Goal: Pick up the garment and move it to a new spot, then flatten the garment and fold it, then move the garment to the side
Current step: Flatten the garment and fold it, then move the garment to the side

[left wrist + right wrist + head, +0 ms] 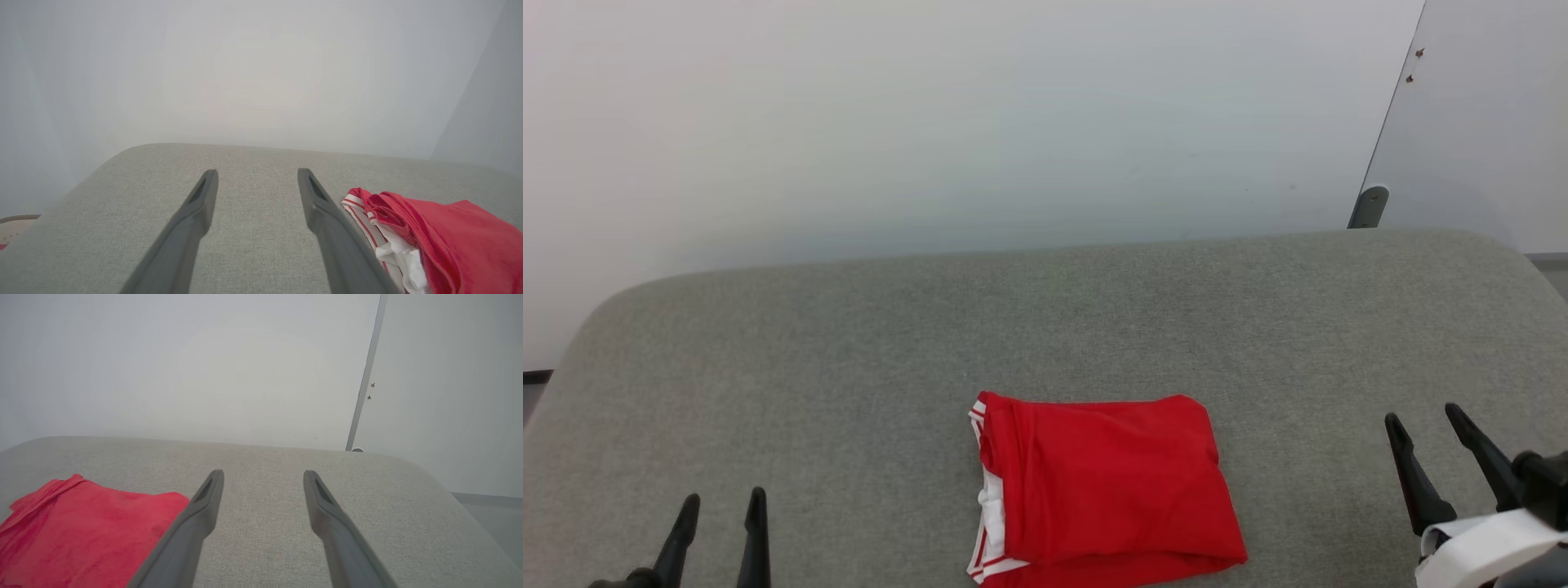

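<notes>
The garment [1103, 490], a bright red shirt with white and striped trim along its left edge, lies folded into a compact rectangle near the front middle of the grey cushioned surface [849, 343]. My left gripper [723, 506] stands open at the lower left, well apart from the garment, nothing between its fingers. My right gripper [1425, 420] is open at the lower right, also clear of the cloth. The left wrist view has the garment [449, 237] just right of the open left gripper [257, 175]. In the right wrist view the garment [81, 531] lies left of the open right gripper [263, 475].
A white wall [931, 122] rises behind the cushion's far edge. A grey panel [1486, 122] with a dark foot [1368, 206] stands at the back right. Bare cushion extends left, right and behind the garment.
</notes>
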You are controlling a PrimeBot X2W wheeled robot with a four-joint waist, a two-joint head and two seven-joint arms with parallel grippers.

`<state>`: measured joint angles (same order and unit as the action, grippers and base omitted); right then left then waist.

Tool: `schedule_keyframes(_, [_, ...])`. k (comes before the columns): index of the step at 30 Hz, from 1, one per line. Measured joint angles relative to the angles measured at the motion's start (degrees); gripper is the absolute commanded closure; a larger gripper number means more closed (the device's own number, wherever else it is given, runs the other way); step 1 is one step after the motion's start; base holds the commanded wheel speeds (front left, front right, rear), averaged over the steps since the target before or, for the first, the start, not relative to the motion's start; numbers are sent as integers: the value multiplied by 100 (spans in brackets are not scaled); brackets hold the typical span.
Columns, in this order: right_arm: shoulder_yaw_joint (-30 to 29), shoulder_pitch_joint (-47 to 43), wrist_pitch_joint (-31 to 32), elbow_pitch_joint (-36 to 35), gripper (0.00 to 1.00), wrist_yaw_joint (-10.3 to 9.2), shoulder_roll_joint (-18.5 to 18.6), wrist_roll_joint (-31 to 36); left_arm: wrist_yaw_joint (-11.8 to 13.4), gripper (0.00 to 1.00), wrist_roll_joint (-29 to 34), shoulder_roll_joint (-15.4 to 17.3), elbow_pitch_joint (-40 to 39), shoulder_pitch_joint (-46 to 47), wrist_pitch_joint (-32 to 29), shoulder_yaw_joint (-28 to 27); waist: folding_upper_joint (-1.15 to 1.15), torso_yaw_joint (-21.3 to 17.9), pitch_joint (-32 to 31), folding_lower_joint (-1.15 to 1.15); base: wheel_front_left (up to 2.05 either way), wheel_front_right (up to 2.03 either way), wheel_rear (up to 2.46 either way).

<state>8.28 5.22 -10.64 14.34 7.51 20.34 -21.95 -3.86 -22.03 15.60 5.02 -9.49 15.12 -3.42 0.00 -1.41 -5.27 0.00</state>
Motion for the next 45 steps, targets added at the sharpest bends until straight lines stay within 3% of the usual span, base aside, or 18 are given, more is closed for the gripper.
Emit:
schedule_keyframes(22, [-469, -513, 168, -352, 0, 0, -314, 287, -136, 0, 297, -176, -3, -29, 0, -140, 0, 2, 2, 0, 0, 0, 0])
schedule_keyframes(34, [134, -168, 619, -227, 0, 0, -313, 166, -167, 0, 268, -112, -75, 60, -65, -67, 0, 569, 41, 0, 0, 0, 0])
schedule_keyframes(45, [383, 129, 1352, 436, 0, 0, -227, -84, -162, 0, 248, -126, -71, 97, -162, 124, 0, 1237, 145, 0, 0, 0, 0])
